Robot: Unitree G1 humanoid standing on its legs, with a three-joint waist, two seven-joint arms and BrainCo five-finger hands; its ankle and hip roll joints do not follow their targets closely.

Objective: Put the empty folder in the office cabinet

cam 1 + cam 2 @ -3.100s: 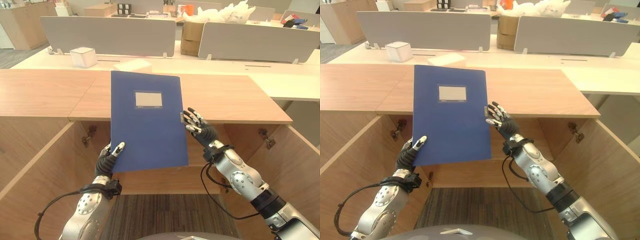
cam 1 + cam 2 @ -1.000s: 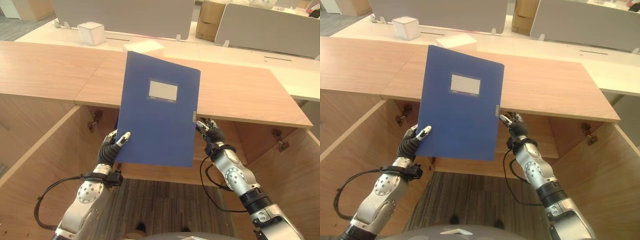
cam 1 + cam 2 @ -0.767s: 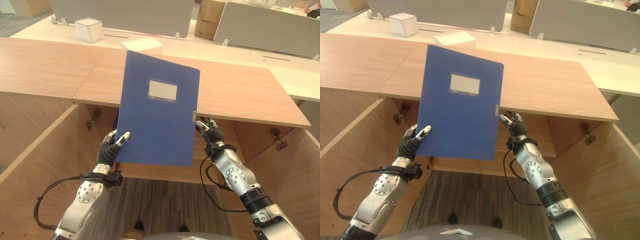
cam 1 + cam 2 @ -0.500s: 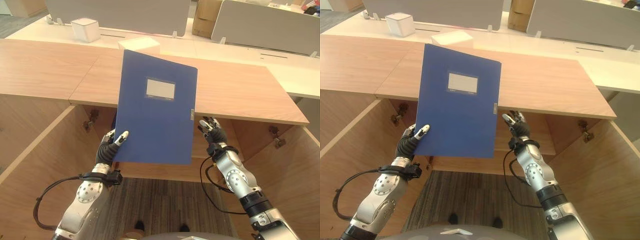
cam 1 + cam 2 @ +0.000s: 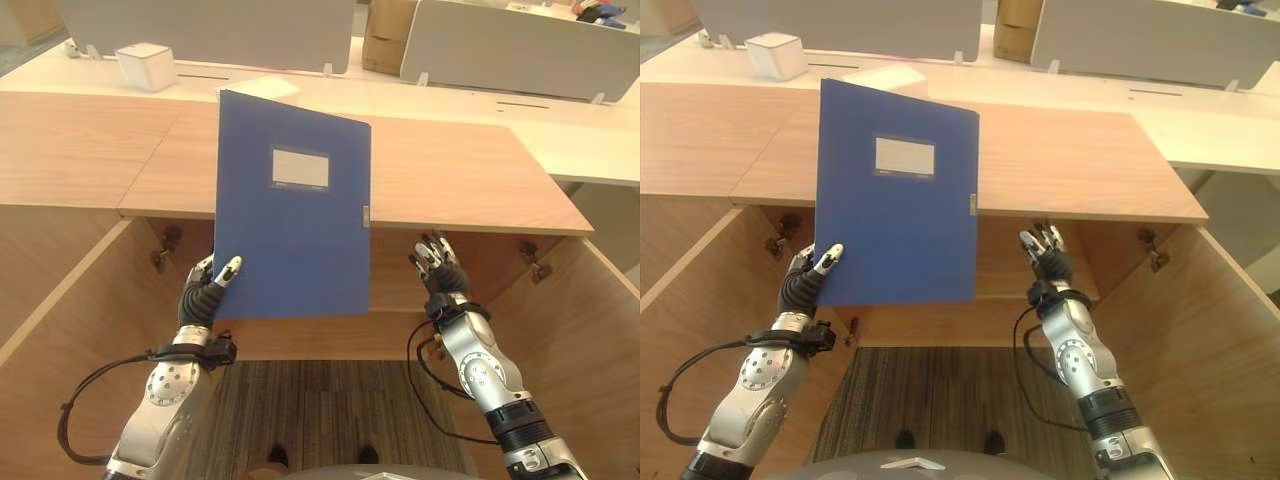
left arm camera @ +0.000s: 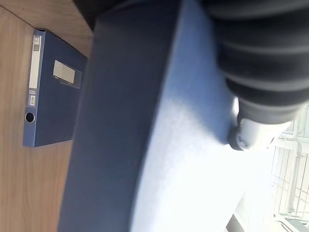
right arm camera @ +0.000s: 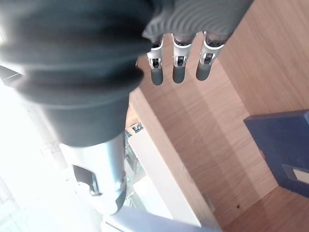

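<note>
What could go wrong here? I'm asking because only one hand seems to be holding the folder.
The left hand alone pinches the blue folder at its lower corner, while the right hand hangs open and apart from it, so the tall upright folder may tip or slip. Its top also stands above the cabinet top, so pushing it straight forward could catch that edge.
</note>
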